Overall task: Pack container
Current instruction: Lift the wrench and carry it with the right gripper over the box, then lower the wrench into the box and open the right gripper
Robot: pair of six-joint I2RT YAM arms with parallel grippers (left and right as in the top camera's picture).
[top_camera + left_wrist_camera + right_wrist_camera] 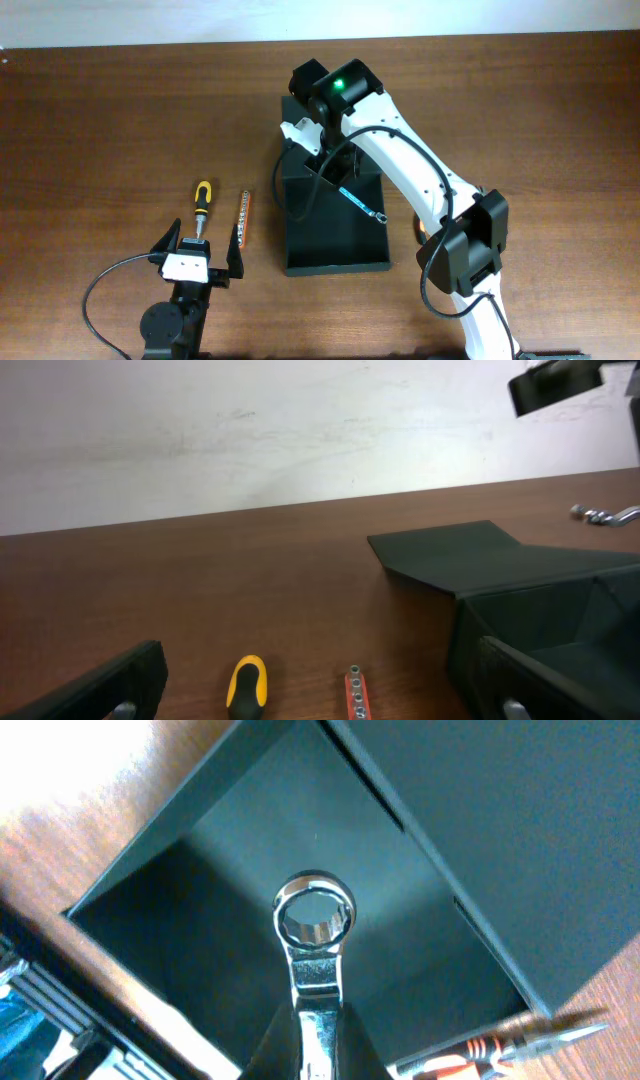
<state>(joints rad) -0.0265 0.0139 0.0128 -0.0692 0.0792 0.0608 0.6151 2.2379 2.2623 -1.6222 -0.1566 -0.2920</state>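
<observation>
**Clerk:** What is hidden or cut off?

**Checker:** Orange-and-black tool with a metal tip [500, 1045]: one, lower right of the right wrist view, outside the box wall. Only its end shows, so its kind cannot be told. Red-orange bit strip [244, 220]: one, left of centre in the overhead view, cut by the lower edge in the left wrist view. Its bits are too small to count. Yellow-and-black-handled screwdriver [203, 195]: one, just left of the strip. Its shaft runs down between the left gripper's [199, 250] fingers; contact cannot be told.

**Clerk:** And the box?

**Checker:** The container [330, 240], dark green-black, matte and rectangular: one, centre of the overhead frame on the brown wooden table [100, 120]. It is open, with the flap lid laid back toward the top edge, partly under the white arm.

**Clerk:** And the tools' state?

**Checker:** Grippers: two. The right gripper [327, 170] is clenched on a silver ring wrench [316, 975], one, ring end over the container's interior; whether it touches the floor cannot be told. The left gripper, lower left of the overhead view, has its fingers spread wide, grasping nothing.
</observation>
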